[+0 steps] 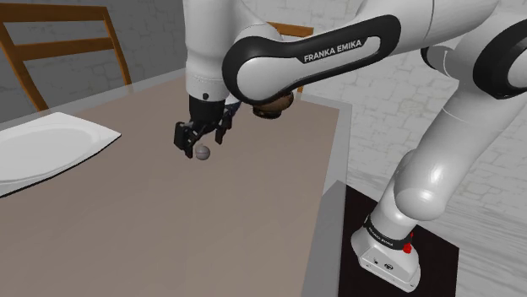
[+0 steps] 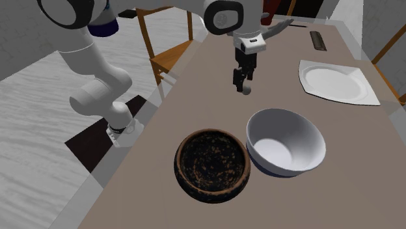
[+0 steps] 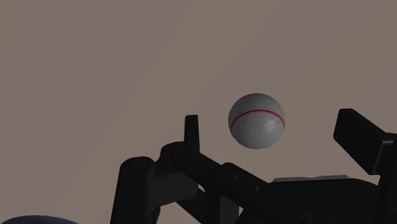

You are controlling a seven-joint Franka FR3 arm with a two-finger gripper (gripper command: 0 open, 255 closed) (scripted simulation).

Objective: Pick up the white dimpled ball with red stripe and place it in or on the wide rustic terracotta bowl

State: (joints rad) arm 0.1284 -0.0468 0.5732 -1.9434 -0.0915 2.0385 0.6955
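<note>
Ball [image 3: 256,121] transfer is inspected. The table [image 2: 351,169] is found carrying the dark rustic bowl [image 2: 211,166], well apart from the grasp site. The fingers [image 3: 191,127] are held open, touching nothing. The ball is seated between them on the table; a high pinch could squirt it away.

One ball [image 3: 256,121], two bowls [image 2: 212,194] [image 2: 285,140], one plate [image 2: 338,83]

Shoulder view beside stand [image 1: 439,253]; second exterior view apparently opposite, sharing table [image 1: 169,228]
</note>
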